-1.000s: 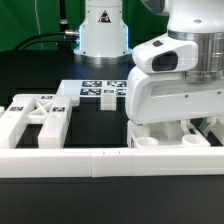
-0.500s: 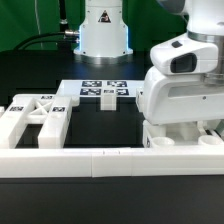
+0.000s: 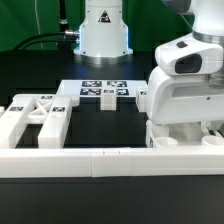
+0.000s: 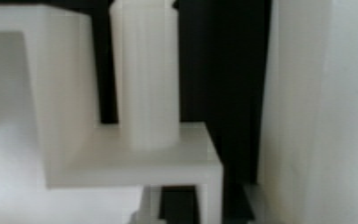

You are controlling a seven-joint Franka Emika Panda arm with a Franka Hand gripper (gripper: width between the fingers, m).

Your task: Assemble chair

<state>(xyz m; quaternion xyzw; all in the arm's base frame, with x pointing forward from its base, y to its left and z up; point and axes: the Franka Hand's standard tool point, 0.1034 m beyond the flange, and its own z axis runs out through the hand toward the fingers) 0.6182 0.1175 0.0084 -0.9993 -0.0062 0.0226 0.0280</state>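
Two clusters of chunky matte white plastic chair parts sit on the black table (image 3: 105,125), well apart, one toward each side of the exterior view. The left cluster (image 3: 36,118) is an open blocky frame with crossing bars, and small black-and-white square tags show on its top faces. The right cluster (image 3: 192,138) lies directly under the glossy white robot arm's tool (image 3: 186,120), and two short round sockets (image 3: 165,143) stand up along its near edge. The tool's broad body hides most of this cluster, and its fingers can only partly be seen from this side. The tool is closed tight, jaws together; whether anything is pinched between them cannot be told. Between the clusters, farther back, lies the thin flat white marker board (image 3: 104,91) with several tags, and behind it stands the arm's white base (image 3: 102,30). A long low white border wall (image 3: 90,160) runs across the front of the table, just in front of both clusters.

From the wrist, an upright white round bar (image 4: 147,75) rises from a flat white block (image 4: 131,165), with a white frame piece (image 4: 34,70) just beside it. A tall white surface (image 4: 327,100) fills one side, too blurred to identify.
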